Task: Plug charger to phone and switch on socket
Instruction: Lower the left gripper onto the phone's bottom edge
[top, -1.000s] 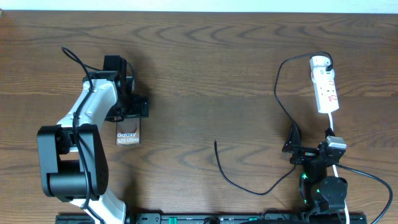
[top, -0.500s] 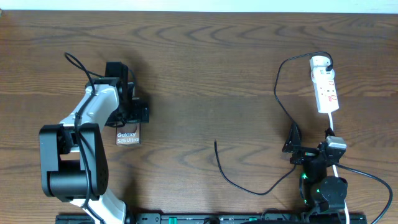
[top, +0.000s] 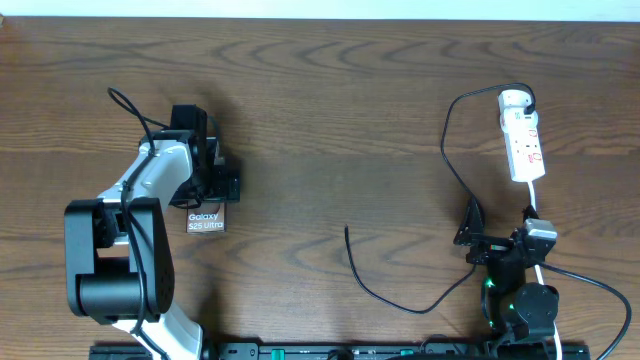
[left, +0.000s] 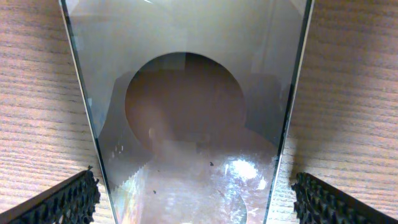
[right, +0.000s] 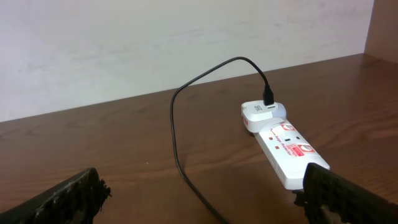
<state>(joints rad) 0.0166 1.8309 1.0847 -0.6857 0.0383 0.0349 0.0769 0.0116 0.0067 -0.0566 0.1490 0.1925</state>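
Observation:
The phone (top: 207, 220) lies flat at the left, its white lettering showing below my left gripper (top: 205, 198). In the left wrist view the phone's glossy brownish back (left: 186, 112) fills the space between the left gripper's (left: 196, 194) open fingers, which straddle its long edges. The white socket (top: 523, 140) lies at the far right. The charger cable (top: 447, 150) is plugged in at the socket's far end and loops down to a free tip (top: 347, 230). My right gripper (top: 500, 222) is open and empty, just short of the socket (right: 283, 146), with the cable (right: 177, 149) ahead of its fingers (right: 202, 202).
The socket's white cord (top: 575, 278) runs past the right arm's base toward the front right edge. A pale wall (right: 155, 43) stands behind the table's far edge. Wooden tabletop (top: 330, 130) lies between the two arms.
My left gripper has shifted slightly along the phone toward its lettered end. The phone, the cable, the socket and the right arm have not moved.

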